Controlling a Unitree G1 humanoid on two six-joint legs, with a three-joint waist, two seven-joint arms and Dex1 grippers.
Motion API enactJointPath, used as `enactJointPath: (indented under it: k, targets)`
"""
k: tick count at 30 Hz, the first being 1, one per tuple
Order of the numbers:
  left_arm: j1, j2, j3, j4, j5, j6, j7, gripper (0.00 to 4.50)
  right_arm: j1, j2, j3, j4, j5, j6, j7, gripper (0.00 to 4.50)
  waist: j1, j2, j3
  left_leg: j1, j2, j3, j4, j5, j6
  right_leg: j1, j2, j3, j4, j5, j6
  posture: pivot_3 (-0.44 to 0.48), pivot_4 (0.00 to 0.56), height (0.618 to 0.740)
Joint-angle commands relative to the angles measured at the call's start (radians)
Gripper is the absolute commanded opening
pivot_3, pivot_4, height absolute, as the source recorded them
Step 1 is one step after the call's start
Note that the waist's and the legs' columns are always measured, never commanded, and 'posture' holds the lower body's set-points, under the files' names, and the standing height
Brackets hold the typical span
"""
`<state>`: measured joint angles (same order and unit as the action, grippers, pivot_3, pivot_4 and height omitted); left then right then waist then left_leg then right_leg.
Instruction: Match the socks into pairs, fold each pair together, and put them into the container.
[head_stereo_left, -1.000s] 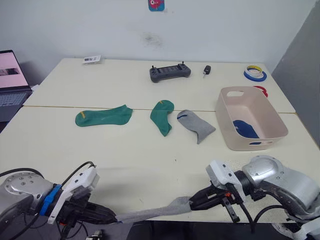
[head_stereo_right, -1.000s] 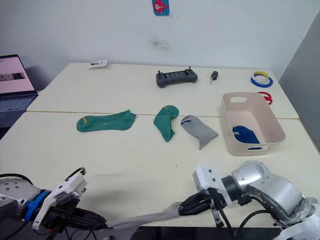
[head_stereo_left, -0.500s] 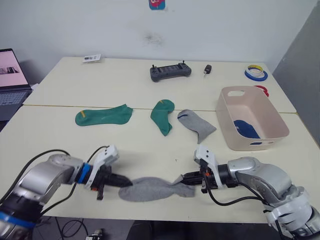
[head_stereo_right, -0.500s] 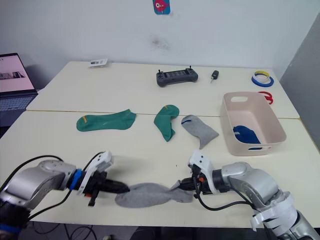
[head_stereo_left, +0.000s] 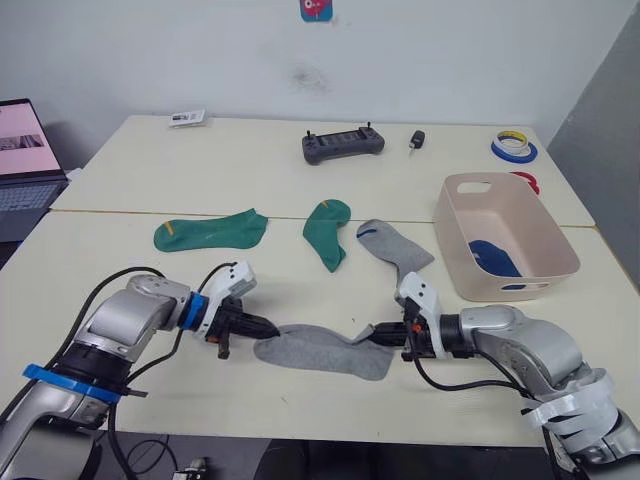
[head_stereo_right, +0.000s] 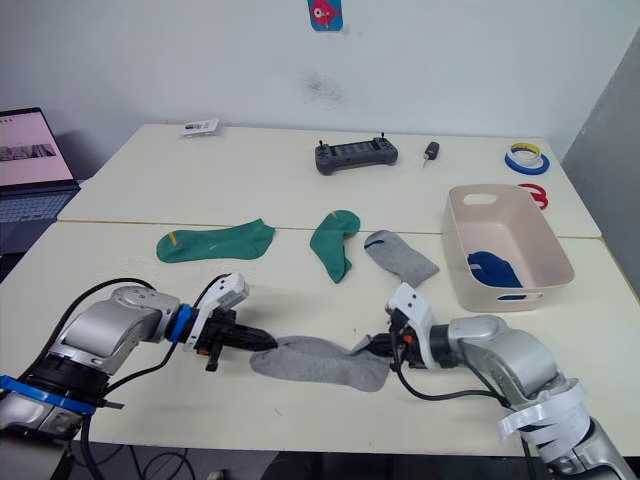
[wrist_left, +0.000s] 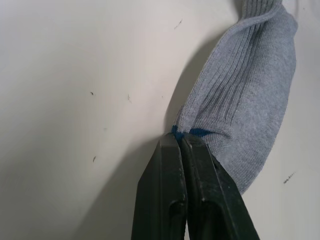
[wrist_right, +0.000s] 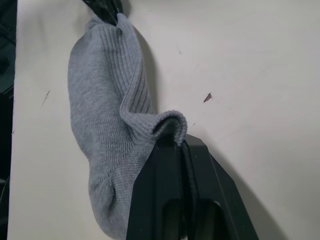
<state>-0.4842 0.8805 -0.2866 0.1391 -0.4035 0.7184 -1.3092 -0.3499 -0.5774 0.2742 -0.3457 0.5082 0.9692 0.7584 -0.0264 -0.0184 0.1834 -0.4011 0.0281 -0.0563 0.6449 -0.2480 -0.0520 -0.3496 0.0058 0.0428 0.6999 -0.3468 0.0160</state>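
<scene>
- Grey sock (head_stereo_left: 325, 350) lies stretched flat on the near part of the table (head_stereo_left: 300, 180), held at both ends.
- Left gripper (head_stereo_left: 270, 330) has its two black fingers pressed together on the end of that sock where a bit of blue trim peeks out; the left wrist view shows no gap between them.
- Right gripper (head_stereo_left: 372, 338) pinches the opposite end, where the knit bunches into a small raised fold; its jaws are closed tight on the fabric too.
- Second grey sock (head_stereo_left: 396, 246) lies loose further back, just beside the pink container (head_stereo_left: 545, 255), its small blue mark hard to make out.
- Two green socks rest apart from each other: the long green sock (head_stereo_left: 208, 230) shows its yellow stripe, the bent green sock (head_stereo_left: 326, 230) is folded on itself.
- Blue fabric (head_stereo_left: 491, 257) sits in the container, partly hidden by the near wall; whether it is one sock or two I cannot tell.
- At the far edge are a black controller (head_stereo_left: 342, 144), a small dark object (head_stereo_left: 414, 138), tape rolls (head_stereo_left: 511, 148) and a little card (head_stereo_left: 185, 118) with writing too small to read.
- Laptop (head_stereo_left: 27, 160) at the left is cut off by the frame.
</scene>
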Motion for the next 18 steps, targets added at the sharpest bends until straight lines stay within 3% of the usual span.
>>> enactJointPath:
  k: [1, 2, 3, 12, 17, 18]
  targets:
    - [0.002, -0.016, 0.005, 0.021, 0.036, 0.022, 0.034, 0.0, -0.01, 0.008, -0.048, -0.012, 0.019, 0.016, -0.016, 0.75, 0.0, 0.0, 0.0, 0.0, 0.0, 0.0, 0.0, 0.0, 0.0, 0.0, 0.0, 0.0, 0.0, 0.0, 0.0, 0.0, 0.15, 0.74]
    - [0.005, -0.018, 0.014, 0.022, 0.045, 0.002, 0.046, 0.0, -0.012, 0.011, -0.058, -0.01, 0.018, 0.018, -0.023, 1.04, 0.0, 0.0, 0.0, 0.0, 0.0, 0.0, 0.0, 0.0, 0.0, 0.0, 0.0, 0.0, 0.0, 0.0, 0.0, 0.0, 0.15, 0.74]
    - [0.008, -0.018, 0.024, 0.023, 0.049, -0.011, 0.051, 0.44, -0.013, 0.013, -0.066, -0.009, 0.017, 0.018, -0.027, 1.42, 0.0, 0.0, 0.0, 0.0, 0.0, 0.0, 0.0, 0.0, 0.0, 0.0, 0.0, 0.0, 0.0, 0.0, 0.0, 0.0, 0.15, 0.74]
    - [0.038, -0.013, 0.114, 0.022, 0.071, -0.115, 0.129, 2.9, 0.006, -0.05, -0.093, -0.036, 0.008, -0.004, 0.004, 4.5, -0.003, 0.0, 0.0, 0.0, 0.001, -0.001, 0.0, 0.0, 0.0, 0.0, 0.0, 0.0, 0.0, 0.0, 0.0, 0.0, 0.15, 0.74]
    - [0.111, -0.042, 0.251, -0.068, 0.005, -0.19, 0.183, 4.28, 0.048, -0.085, -0.119, -0.091, -0.029, -0.153, 0.022, 4.5, -0.003, 0.0, 0.0, 0.0, 0.002, 0.0, -0.001, 0.0, 0.0, -0.001, -0.003, 0.0, 0.0, 0.0, 0.0, 0.0, 0.15, 0.74]
    - [0.14, -0.038, 0.273, -0.105, -0.019, -0.173, 0.176, 4.28, 0.059, -0.09, -0.131, -0.106, -0.02, -0.163, 0.029, 4.5, -0.004, -0.001, 0.0, -0.001, 0.002, -0.001, -0.001, 0.0, 0.0, -0.001, -0.003, 0.001, 0.0, 0.0, 0.0, 0.0, 0.15, 0.74]
